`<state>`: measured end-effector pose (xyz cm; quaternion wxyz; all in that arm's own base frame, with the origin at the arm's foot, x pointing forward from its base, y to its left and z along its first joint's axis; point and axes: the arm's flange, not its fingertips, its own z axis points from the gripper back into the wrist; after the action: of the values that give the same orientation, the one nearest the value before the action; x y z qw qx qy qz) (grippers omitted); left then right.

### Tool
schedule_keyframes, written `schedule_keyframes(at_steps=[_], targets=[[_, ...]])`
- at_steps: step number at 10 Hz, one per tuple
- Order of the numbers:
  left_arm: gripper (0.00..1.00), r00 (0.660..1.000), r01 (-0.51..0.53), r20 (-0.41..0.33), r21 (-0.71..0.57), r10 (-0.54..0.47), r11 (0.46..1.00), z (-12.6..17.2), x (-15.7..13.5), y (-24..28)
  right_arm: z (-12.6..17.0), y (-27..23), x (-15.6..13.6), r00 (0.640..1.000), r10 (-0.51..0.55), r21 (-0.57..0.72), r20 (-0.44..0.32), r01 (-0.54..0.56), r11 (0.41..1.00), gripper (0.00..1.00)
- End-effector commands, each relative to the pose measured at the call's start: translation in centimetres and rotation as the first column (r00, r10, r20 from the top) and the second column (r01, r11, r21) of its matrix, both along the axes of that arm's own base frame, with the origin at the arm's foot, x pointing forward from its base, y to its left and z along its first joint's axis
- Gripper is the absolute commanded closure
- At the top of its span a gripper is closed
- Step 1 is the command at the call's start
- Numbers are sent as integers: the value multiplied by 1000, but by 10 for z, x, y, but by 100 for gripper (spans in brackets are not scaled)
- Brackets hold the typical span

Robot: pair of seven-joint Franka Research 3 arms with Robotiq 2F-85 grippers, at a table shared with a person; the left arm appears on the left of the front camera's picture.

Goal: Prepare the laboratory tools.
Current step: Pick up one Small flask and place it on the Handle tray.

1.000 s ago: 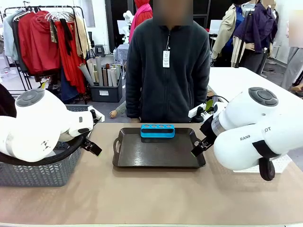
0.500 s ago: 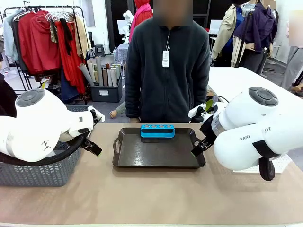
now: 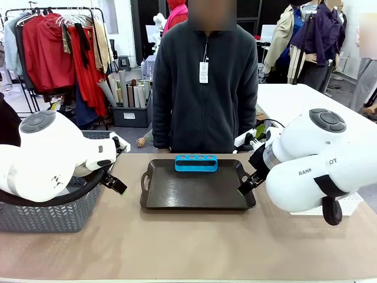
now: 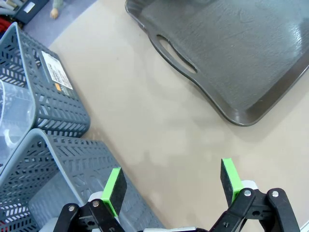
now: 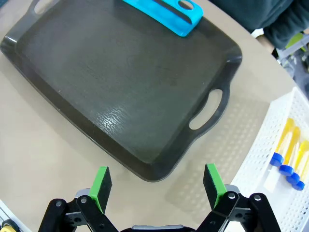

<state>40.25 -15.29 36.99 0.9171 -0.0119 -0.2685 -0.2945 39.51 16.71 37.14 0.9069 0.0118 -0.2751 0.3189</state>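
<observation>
Laboratory tools lie spread about our brown table [image 3: 188, 247]. The dark rectangular plastic tray [image 3: 194, 194] sits mid-table. The grey mesh baskets [image 4: 53, 104] stand near our left gripper [image 4: 171, 181], and the white mesh basket [image 5: 263, 159] is just beside our right gripper [image 5: 157, 181]. The small blue holed rack [image 3: 196, 163] stands at the tray's far edge. The slim amber blue-capped test tubes [image 5: 285, 140] lie side by side in the white basket. Both grippers hover spread wide, holding nothing. We judge the tubes the risk: packed close together, a careless pinch could catch two or let one slip and roll.
</observation>
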Motion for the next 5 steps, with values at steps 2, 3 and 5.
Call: schedule_keyframes(at_steps=[2,3,5], targets=[[0,1000,-1,0,-1,1,1000,0,0,1,0,0,0,1000,0,0,0,0,1000,0],[0,1000,0,0,0,0,1000,0,0,0,0,0,0,1000,0,0,0,0,1000,0],[0,996,57,-70,6,-56,998,11,-10,0,6,3,0,1000,16,19,-17,-16,1000,0]])
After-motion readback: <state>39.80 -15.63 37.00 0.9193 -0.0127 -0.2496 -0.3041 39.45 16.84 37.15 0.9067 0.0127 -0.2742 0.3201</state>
